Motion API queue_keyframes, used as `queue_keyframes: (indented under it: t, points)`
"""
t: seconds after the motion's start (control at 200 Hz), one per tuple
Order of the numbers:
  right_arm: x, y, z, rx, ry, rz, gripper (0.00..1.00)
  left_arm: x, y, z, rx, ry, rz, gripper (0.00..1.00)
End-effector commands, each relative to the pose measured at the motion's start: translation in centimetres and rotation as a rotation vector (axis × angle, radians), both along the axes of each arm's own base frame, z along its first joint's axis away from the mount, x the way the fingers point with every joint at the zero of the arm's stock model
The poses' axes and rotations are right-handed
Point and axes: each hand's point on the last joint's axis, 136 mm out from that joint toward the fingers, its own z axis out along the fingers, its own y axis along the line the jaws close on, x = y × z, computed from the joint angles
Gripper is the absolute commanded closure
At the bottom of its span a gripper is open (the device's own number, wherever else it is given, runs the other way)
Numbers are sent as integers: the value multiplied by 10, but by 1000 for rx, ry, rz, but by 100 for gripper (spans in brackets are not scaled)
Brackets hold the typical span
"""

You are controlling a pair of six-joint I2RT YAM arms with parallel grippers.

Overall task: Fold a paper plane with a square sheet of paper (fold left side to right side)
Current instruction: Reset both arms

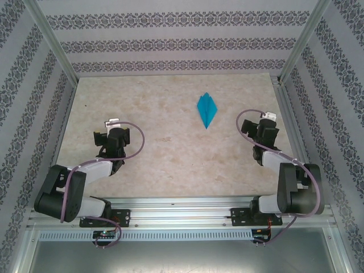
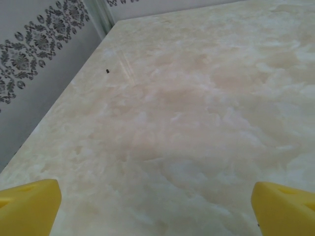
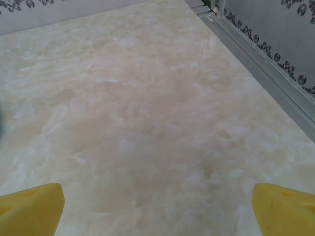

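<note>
Both spread wide, left gripper (image 2: 157, 209), right gripper (image 3: 157, 209), paper plane (image 1: 206, 110) apart on table (image 1: 153, 159), patterned walls (image 1: 170, 42) around

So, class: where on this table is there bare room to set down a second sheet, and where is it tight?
Widest bare patch: the table centre, between the left arm and right arm, nearer than the paper plane. The far-left corner holds only a dark speck. Tightest: between the plane and the right arm.

Paper plane (image 1: 207, 110) flat on table (image 1: 170, 159), sharp point facing near edge
</note>
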Motion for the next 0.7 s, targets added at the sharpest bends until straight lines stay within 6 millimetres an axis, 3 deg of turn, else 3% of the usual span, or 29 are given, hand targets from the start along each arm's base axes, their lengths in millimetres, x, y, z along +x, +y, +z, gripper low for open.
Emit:
queue_keyframes:
  t: [0.0, 0.11, 0.28, 0.425, 0.485, 0.694]
  points:
    - [19, 11, 36, -64, -203, 83, 2, 19, -12, 33, -6, -188, -103, 0]
    - [21, 28, 30, -102, -238, 152, 2, 28, -15, 20, -19, -204, -156, 0]
    - [14, 16, 30, -95, -294, 81, 2, 20, -15, 10, -69, -226, -209, 0]
    - [14, 15, 29, -95, -292, 77, 2, 38, -13, 1, -93, -158, -211, 0]
    - [14, 15, 30, -95, -293, 74, 2, 39, -3, -2, -137, -135, -187, 0]
    - [14, 17, 30, -100, -293, 86, 2, 39, -2, -1, -130, -147, -187, 0]
